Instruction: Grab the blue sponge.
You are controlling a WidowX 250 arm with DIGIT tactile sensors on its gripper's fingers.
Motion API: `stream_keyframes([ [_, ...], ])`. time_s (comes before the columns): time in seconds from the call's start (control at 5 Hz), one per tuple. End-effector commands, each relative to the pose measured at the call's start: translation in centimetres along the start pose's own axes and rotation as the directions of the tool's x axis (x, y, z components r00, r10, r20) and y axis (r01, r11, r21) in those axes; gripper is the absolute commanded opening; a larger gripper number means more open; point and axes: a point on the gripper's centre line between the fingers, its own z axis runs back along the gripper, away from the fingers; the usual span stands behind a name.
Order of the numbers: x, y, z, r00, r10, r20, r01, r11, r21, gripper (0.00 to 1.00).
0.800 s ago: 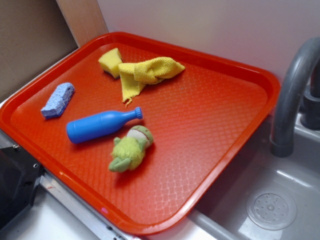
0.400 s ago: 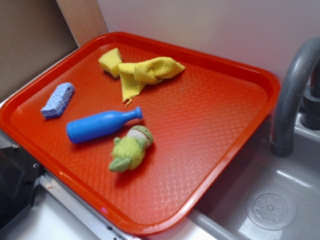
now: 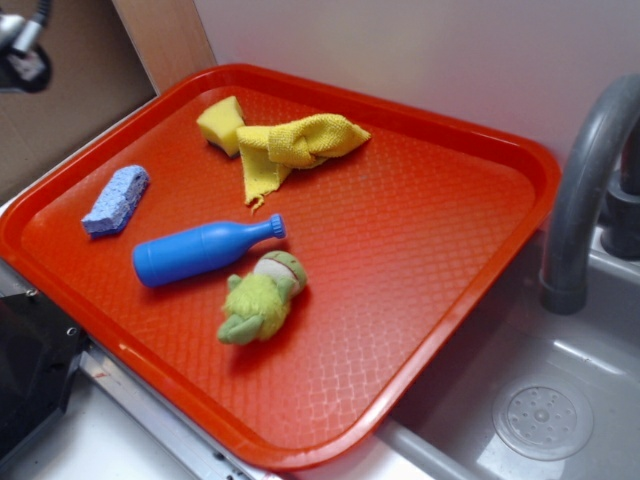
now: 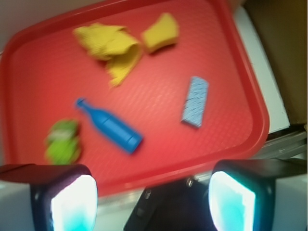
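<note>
The blue sponge (image 3: 116, 200) is a small, flat, pale periwinkle oblong with a bumpy top. It lies near the left rim of the red tray (image 3: 520, 160). It also shows in the wrist view (image 4: 195, 101). My gripper (image 4: 153, 202) is open and empty, high above the tray's near edge, well short of the sponge. In the exterior view only a bit of the arm (image 3: 22, 50) shows at the top left corner.
A bright-blue plastic bottle (image 3: 200, 251) lies mid-tray, with a green plush toy (image 3: 258, 299) beside it. A yellow sponge wedge (image 3: 220, 124) and yellow cloth (image 3: 290, 147) lie at the back. A grey faucet (image 3: 585, 190) and sink (image 3: 545, 415) stand to the right.
A part of the arm has come into the exterior view at the top left corner. The things on the tray have not moved.
</note>
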Motion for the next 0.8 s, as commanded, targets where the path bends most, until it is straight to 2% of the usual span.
stream_keyframes([
  [0.0, 4.0, 4.1, -7.0, 0.997, 0.073, 0.015, -0.074, 0.996, 0.052, 1.0],
  [0.2, 4.3, 4.9, -9.2, 0.998, 0.061, -0.002, -0.061, 0.997, 0.044, 1.0],
  [0.6, 3.7, 5.2, -13.5, 0.998, 0.038, -0.048, -0.034, 0.996, 0.081, 1.0],
])
